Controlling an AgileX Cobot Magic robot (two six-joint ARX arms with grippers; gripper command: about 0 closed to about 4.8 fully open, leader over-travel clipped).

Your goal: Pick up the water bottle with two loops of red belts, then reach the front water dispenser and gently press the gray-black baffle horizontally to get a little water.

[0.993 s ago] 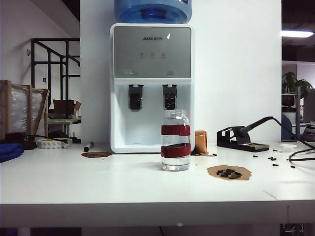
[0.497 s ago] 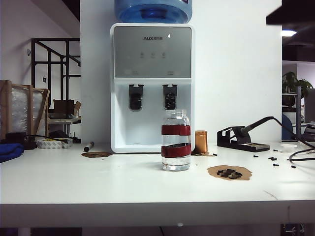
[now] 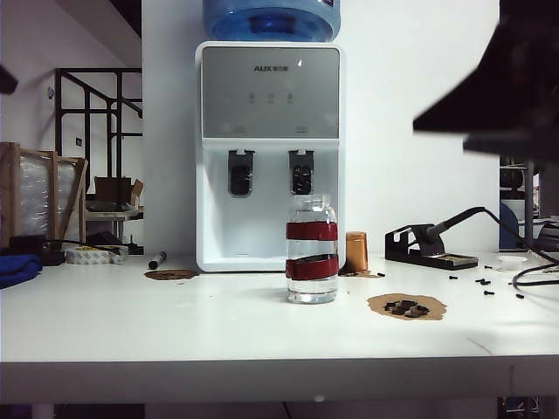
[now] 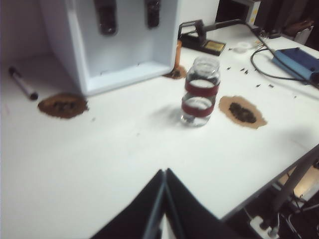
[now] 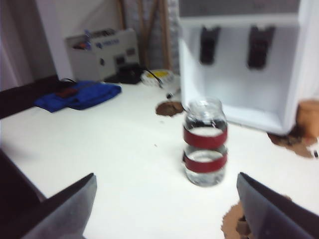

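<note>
Right gripper (image 5: 164, 209) spread wide, holding nothing — only dark, blurred wedges, cut off at frame edge. Left gripper (image 4: 165, 174) pressed shut, empty. Clear glass bottle (image 3: 312, 250), two red bands, stands centre-frame on white table (image 3: 131, 323) before the dispenser (image 3: 270, 148) — its jug cropped.

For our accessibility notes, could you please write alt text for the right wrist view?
The open right gripper faces a clear water bottle with two red bands, standing untouched on a white table. Behind it is the white water dispenser with two dark taps.
</note>
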